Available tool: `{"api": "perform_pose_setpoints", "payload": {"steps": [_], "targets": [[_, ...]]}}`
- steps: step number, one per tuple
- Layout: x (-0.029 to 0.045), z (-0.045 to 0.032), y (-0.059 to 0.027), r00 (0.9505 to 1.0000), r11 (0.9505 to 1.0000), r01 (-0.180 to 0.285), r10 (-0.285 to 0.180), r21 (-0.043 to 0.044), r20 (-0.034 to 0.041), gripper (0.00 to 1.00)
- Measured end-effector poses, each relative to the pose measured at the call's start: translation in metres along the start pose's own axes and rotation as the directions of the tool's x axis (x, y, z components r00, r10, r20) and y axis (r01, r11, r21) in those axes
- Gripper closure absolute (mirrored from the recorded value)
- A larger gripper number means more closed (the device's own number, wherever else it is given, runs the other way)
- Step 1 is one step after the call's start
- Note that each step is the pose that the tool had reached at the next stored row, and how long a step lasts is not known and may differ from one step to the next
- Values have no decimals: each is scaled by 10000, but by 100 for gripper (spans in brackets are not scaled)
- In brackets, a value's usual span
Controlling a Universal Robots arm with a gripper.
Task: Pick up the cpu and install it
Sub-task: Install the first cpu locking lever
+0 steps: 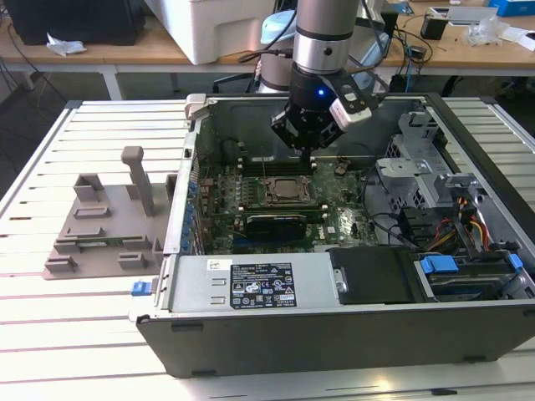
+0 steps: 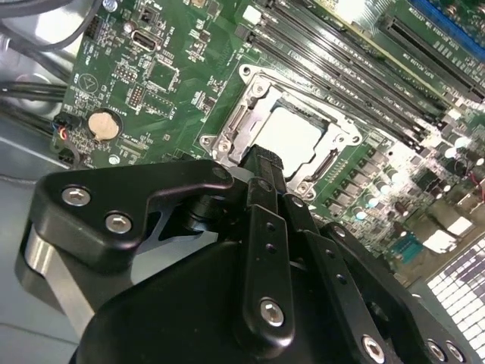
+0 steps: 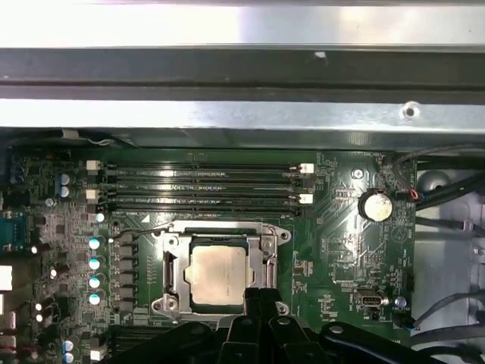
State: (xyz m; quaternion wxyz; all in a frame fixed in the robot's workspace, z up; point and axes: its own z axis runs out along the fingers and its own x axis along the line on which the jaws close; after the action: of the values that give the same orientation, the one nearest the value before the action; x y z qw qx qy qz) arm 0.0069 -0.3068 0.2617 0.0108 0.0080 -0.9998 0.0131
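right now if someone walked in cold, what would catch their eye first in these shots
Most likely the open computer case lying on the slatted table, with the arm's gripper reaching down over the green motherboard. In both wrist views the cpu sits in its metal-framed socket, silvery top showing, with the gripper just beside it. A grey plastic tray stands outside the case on the exterior view's left.

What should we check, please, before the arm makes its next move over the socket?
1. Cpu lies inside the socket frame: ok.
2. Cpu sits square to the frame in both wrist views: ok.
3. Cpu fully flat on its seat: cannot tell.
4. Hand is above the board, near the socket, inside the case: ok.
5. Hand free of the cpu: cannot tell.
6. Memory slots beside the socket untouched by the hand: ok.
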Motion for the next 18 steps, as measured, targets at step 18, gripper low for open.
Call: {"api": "perform_pose_setpoints", "payload": {"steps": [18], "targets": [[0, 0, 0, 9875, 9875, 1573, -1573, 37, 38, 89]]}}
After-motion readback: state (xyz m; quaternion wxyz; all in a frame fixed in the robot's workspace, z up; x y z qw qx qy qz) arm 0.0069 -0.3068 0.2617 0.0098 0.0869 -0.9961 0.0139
